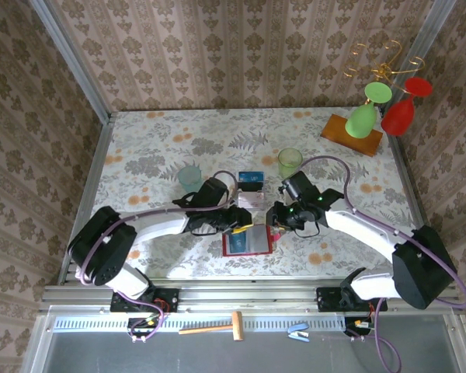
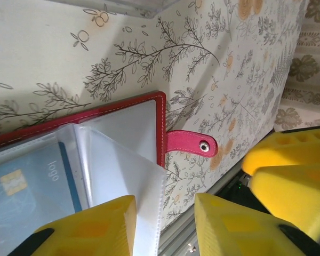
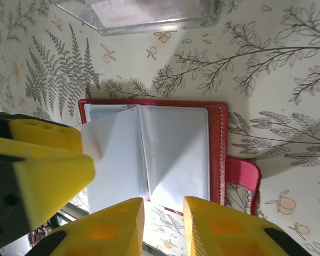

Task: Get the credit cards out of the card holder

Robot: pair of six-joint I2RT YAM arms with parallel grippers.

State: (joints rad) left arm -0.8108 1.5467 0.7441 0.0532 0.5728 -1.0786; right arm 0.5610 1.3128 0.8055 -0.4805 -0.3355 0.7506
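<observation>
Partly done. The red card holder (image 1: 247,243) lies open on the table (image 1: 155,140), near edge, between both arms. The dark blue card (image 1: 251,178) and the pale card (image 1: 251,200) are out, at the clear plastic box (image 3: 197,18) just beyond the holder. The pale one shows through the box wall; can't tell if the blue one is in it or on it.

Left to do: a light blue chip card (image 2: 29,186) sits inside a clear sleeve (image 2: 122,165).

The left gripper (image 2: 165,226) is spread, with a sleeve corner loose between its fingers. The right gripper (image 3: 164,226) is at the holder's far right corner with a narrow gap; can't tell if it is pinching.

The other sleeves look blank, but they are glossy and overlapping, so more cards could be hidden. The closing tab (image 2: 189,143) is unsnapped and lies flat
</observation>
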